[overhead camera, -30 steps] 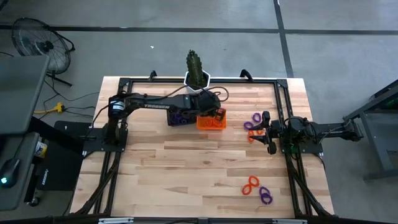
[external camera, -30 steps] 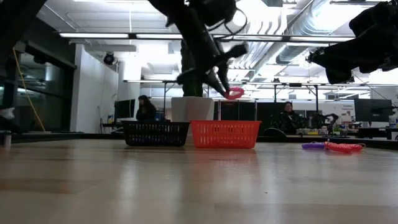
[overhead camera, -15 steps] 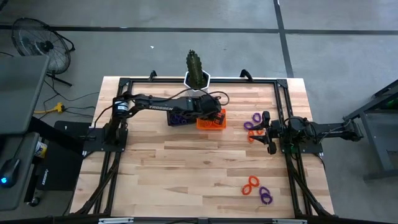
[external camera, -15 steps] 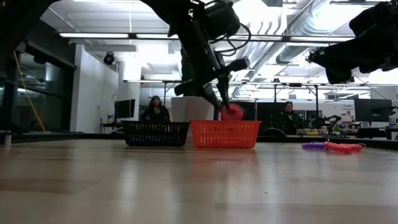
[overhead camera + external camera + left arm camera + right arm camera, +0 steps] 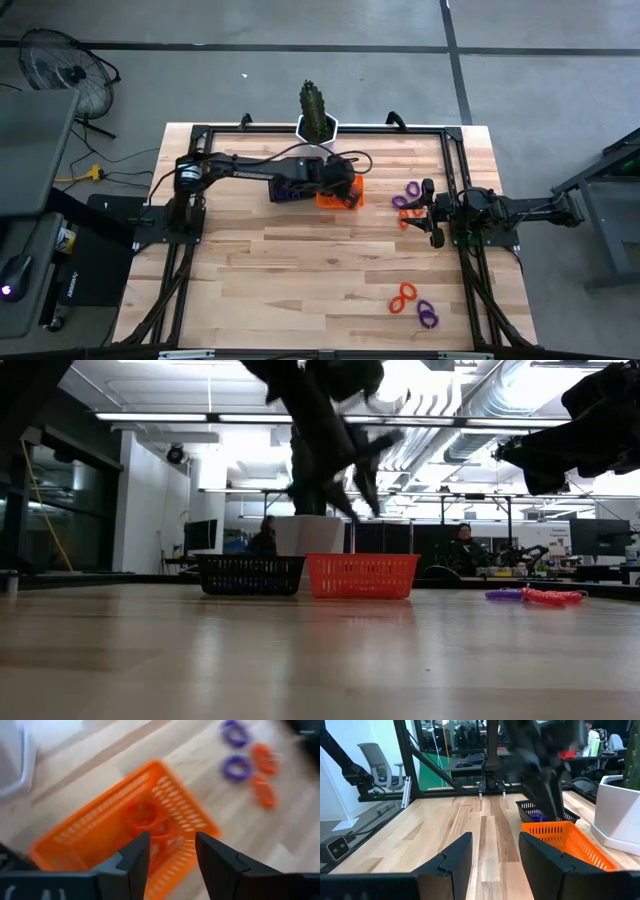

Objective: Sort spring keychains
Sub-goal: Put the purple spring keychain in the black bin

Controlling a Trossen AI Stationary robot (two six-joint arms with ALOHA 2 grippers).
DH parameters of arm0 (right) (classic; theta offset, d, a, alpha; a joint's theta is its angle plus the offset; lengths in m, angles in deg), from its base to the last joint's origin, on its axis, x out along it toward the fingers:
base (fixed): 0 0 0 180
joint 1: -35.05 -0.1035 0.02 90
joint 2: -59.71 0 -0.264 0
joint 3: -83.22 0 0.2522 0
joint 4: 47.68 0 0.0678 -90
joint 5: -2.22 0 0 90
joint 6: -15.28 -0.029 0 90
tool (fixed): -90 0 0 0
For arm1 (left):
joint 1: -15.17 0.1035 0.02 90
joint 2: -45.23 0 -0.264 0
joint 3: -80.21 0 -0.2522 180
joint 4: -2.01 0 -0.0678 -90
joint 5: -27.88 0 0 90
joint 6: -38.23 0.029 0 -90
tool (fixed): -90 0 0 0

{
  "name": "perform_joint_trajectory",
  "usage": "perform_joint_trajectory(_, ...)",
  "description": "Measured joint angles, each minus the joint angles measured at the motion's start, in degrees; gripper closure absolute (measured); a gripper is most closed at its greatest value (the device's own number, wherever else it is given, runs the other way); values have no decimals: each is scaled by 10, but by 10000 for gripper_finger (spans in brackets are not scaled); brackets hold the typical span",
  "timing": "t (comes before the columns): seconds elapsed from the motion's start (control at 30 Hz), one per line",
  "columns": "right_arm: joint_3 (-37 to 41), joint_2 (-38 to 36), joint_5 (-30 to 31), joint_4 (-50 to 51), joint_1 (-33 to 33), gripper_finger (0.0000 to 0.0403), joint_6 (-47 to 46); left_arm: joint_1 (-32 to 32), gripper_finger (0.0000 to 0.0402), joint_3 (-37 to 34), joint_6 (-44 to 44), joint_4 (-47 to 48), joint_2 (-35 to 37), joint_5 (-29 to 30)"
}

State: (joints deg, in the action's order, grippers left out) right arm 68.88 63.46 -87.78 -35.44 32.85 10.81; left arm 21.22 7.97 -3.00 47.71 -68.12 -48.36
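My left gripper point(image 5: 345, 186) hangs open and empty over the orange mesh basket point(image 5: 338, 198); its fingers point(image 5: 132, 862) frame the basket point(image 5: 130, 835), where an orange spring keychain point(image 5: 145, 817) lies on the bottom. The black mesh basket point(image 5: 285, 190) holds purple ones. My right gripper point(image 5: 429, 212) is open and empty at the table's right, next to two purple keychains point(image 5: 405, 194) and two orange ones point(image 5: 405, 218) that lie flat on the wood. Two more orange point(image 5: 402, 297) and two more purple point(image 5: 428, 314) lie near the front edge.
A white pot with a cactus point(image 5: 318, 118) stands just behind the baskets at the far edge. A black frame point(image 5: 455, 200) runs along the table's sides. The wide middle and left of the wooden table point(image 5: 280, 270) is bare. People sit in the room beyond point(image 5: 463, 538).
My left gripper, holding an orange keychain above the orange basket, has dipped down to the basket's rim, let the keychain go into the basket, and come back up empty. My right arm has kept still.
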Motion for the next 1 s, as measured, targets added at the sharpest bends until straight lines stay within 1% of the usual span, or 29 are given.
perform_joint_trajectory(0.17, 0, 0, 0, 0, 0, 245, 0, -26, 245, 0, 85, -4, 28, -1)
perform_joint_trajectory(0.33, 0, 0, 0, 0, 0, 246, 0, -54, 245, 0, 131, -23, 56, 5)
perform_joint_trajectory(0.43, 0, 0, 0, 0, 0, 244, 0, -62, 245, -10, 160, -59, 64, -17)
perform_joint_trajectory(0.5, 0, 0, 0, 0, 0, 245, 0, -64, 245, -49, 180, -138, 78, -56)
perform_joint_trajectory(0.53, 0, 0, 0, 0, 0, 246, 0, -65, 245, -82, 185, -189, 90, -77)
perform_joint_trajectory(0.6, 0, 0, 0, 0, 0, 246, 0, -66, 245, -154, 182, -325, 109, -119)
perform_joint_trajectory(0.63, 0, 0, 0, 0, 0, 246, 0, -69, 245, -195, 173, -396, 119, -131)
perform_joint_trajectory(0.7, 0, 0, 0, 0, 0, 245, 0, -70, 245, -271, 166, -525, 135, -135)
perform_joint_trajectory(0.77, 0, 0, 0, 0, 0, 245, 0, -70, 245, -327, 166, -626, 146, -145)
perform_joint_trajectory(0.8, 0, 0, 0, 0, 0, 245, 0, -70, 245, -350, 165, -653, 154, -149)
perform_joint_trajectory(0.9, 0, 0, 0, 0, 0, 246, 0, -60, 245, -403, 166, -683, 192, -184)
perform_joint_trajectory(1.0, 0, 0, 0, 0, 0, 245, 0, -46, 245, -455, 181, -666, 252, -218)
